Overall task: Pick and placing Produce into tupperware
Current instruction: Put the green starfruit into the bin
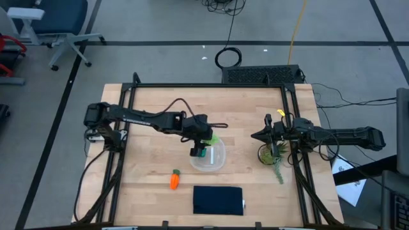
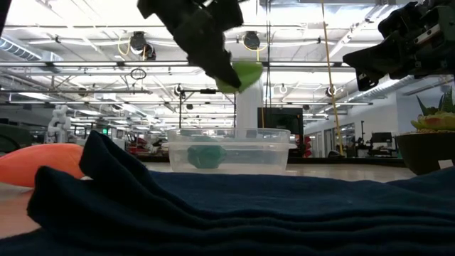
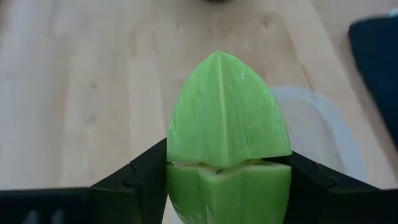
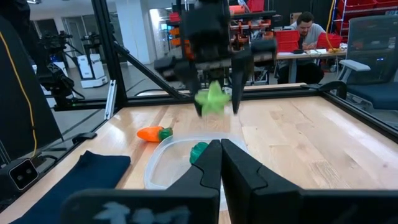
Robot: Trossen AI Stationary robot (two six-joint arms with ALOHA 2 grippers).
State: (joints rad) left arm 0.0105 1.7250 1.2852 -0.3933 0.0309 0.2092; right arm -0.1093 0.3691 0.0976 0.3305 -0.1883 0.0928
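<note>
The light green star fruit [image 3: 224, 137] is pinched between the jaws of the left gripper [image 1: 203, 142], which hangs above the far rim of the clear container [image 1: 211, 160]. It is held up off the counter [image 1: 153, 115], probably so it can be carried over the wall and dropped inside. The dark green round piece [image 2: 206, 156] already sits in the container, so one item looks done. The carrot [image 1: 174, 179] lies on the counter just beside the container, on its near left, not yet picked. A dark folded cloth [image 1: 218, 200] lies nearer the front edge. The right gripper [image 1: 269, 135] waits by the potted plant [image 1: 271, 156], its jaws closed on nothing, well clear of the work.
</note>
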